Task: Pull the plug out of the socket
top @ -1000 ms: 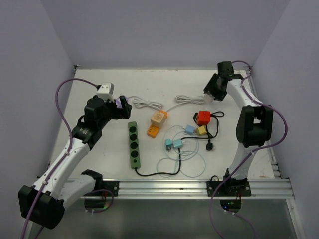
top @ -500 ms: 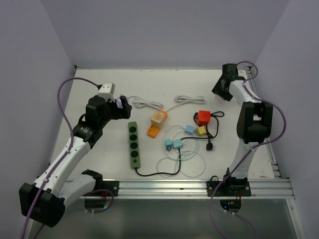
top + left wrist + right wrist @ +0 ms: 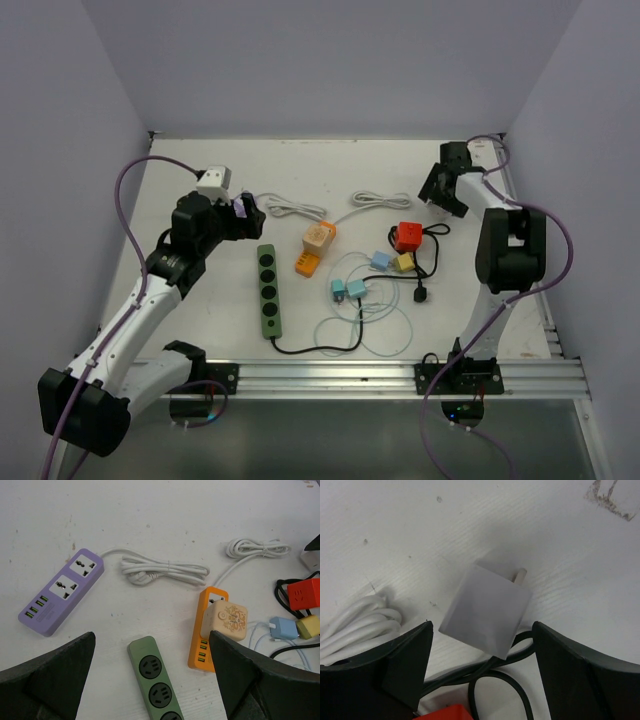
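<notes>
At the table's (image 3: 440, 330) far right edge, seen from above, hovering with the right gripper (image 3: 440, 203), well apart from the orange socket (image 3: 306, 263) mid-table with a cream plug (image 3: 320, 237) seated in it. Through the left wrist, spread wide with the left gripper (image 3: 151, 636), pinching nothing, with open tabletop beyond the purple strip (image 3: 62, 592). Through the right wrist, parted around a loose white plug (image 3: 487, 610), touching neither finger.

Your left gripper (image 3: 151, 642) gapes above the green plastic power strip (image 3: 156, 682); beside it, the cream square plug (image 3: 227, 621) sits in the orange plastic power strip (image 3: 199, 652).
</notes>
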Tool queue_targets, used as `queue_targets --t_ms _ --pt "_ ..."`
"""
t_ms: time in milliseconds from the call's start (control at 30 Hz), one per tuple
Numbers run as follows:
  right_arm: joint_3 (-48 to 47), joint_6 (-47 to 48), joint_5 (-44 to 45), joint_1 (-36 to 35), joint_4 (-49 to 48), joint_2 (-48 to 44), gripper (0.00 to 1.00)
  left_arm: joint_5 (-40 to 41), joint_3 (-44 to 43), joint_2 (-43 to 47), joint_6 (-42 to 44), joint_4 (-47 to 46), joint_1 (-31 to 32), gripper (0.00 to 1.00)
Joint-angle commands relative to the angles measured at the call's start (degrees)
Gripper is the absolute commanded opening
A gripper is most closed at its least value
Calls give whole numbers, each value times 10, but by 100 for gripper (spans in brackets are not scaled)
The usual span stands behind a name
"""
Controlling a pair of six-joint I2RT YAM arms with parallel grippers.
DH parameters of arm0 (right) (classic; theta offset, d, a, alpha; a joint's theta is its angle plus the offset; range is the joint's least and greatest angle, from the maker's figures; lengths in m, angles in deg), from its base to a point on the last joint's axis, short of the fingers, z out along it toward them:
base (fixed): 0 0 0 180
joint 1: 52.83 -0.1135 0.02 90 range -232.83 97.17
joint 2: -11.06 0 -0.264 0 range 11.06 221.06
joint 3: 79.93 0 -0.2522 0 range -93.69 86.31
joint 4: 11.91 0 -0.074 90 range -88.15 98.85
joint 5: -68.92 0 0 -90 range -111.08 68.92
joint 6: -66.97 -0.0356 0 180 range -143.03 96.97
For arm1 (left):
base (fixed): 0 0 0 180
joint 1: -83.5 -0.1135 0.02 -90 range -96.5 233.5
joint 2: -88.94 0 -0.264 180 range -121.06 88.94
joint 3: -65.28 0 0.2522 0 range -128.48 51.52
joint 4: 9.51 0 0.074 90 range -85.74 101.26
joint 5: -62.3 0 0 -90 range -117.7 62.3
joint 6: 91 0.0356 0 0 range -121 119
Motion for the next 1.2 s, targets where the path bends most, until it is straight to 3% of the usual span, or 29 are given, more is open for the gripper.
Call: queue_targets --t_ms 0,100,267,467,633,867,1167 --pt "17 12 16 -8 6 -61 86 -5 -17 11 7 -12 -2 100" --pt "5 8 -8 -8 17 -94 96 -5 -17 12 6 -13 -2 100" --pt "-37 -5 -57 -13 59 -135 97 -5 -17 10 6 -13 -2 100" --pt "-89 -16 -72 -90 113 -161 99 7 -17 16 5 -10 -2 100" --pt "-127 -70 -111 -191 150 -122 99 60 -17 38 -3 -5 -2 100" --pt "-158 -153 -65 -316 154 -64 99 133 -8 80 -17 -5 -2 100" --pt "-275 -220 -10 -415 232 47 99 114 -9 87 -19 -8 -2 99"
